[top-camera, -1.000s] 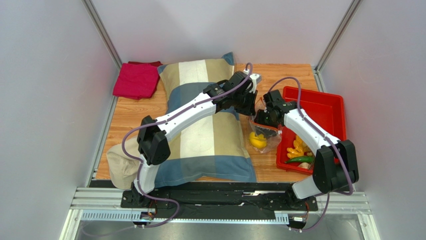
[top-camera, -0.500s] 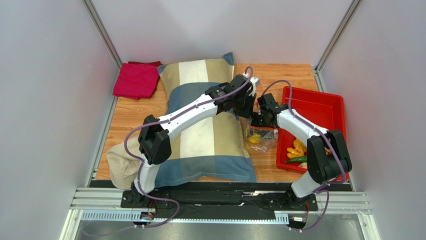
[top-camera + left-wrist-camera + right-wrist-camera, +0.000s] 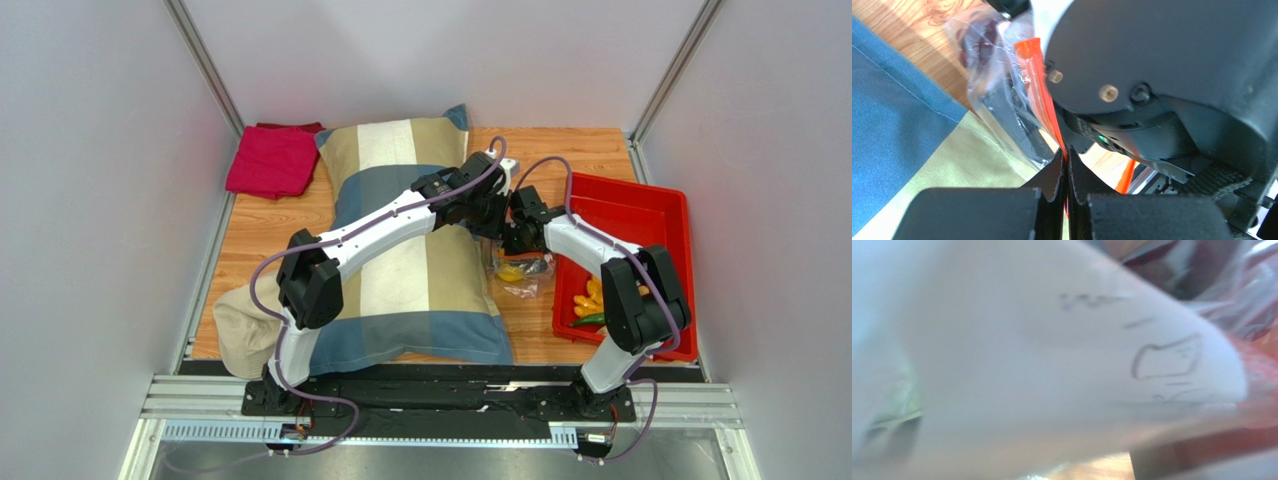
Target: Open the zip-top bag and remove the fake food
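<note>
The zip-top bag (image 3: 522, 282) hangs crumpled between the pillow and the red tray, with a yellow lemon (image 3: 510, 272) inside. My left gripper (image 3: 492, 222) is shut on the bag's red-orange zip strip (image 3: 1044, 100); its fingertips (image 3: 1067, 167) pinch the strip in the left wrist view. A dark purple grape bunch (image 3: 976, 44) shows through the clear plastic. My right gripper (image 3: 518, 232) is close against the left one at the bag's mouth, and its jaws are hidden. The right wrist view is filled by the blurred white label (image 3: 1052, 365). Yellow and orange toy pieces (image 3: 592, 296) and a green vegetable (image 3: 588, 320) lie in the tray.
A large striped pillow (image 3: 400, 250) covers the table's middle and left. The red tray (image 3: 650, 215) stands at the right. A folded red cloth (image 3: 272, 160) lies at the back left. Grey walls close in on both sides.
My right gripper has moved down and slightly left, still beside the left gripper. The bag is still crumpled, and the lemon is at about the same spot. The left gripper has barely moved.
</note>
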Action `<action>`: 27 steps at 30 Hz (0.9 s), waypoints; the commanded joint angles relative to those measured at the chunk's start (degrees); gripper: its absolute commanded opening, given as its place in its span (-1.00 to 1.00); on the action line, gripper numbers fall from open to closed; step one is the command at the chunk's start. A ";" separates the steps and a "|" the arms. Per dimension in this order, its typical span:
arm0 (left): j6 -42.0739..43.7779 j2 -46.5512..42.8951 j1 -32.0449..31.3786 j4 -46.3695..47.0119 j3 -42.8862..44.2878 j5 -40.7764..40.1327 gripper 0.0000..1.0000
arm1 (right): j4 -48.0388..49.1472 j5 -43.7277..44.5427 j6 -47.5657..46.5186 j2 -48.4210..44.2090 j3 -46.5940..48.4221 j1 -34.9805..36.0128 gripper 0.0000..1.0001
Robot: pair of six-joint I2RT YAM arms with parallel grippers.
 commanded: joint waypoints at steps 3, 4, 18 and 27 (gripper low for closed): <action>-0.76 0.47 -0.11 1.46 0.28 1.89 -1.00 | 3.13 4.52 -2.55 4.91 5.00 0.36 0.54; -0.59 0.21 -0.11 1.29 0.28 1.54 -1.00 | 3.22 4.44 -2.47 4.47 5.01 0.36 0.42; -0.23 -0.67 0.59 -0.47 3.10 -3.47 -1.00 | -11.55 -0.57 -1.67 -18.02 8.00 0.36 -1.00; 0.03 -1.46 1.03 -0.82 3.18 -5.05 -1.00 | -13.12 4.42 -1.33 -24.71 9.84 -1.04 -1.00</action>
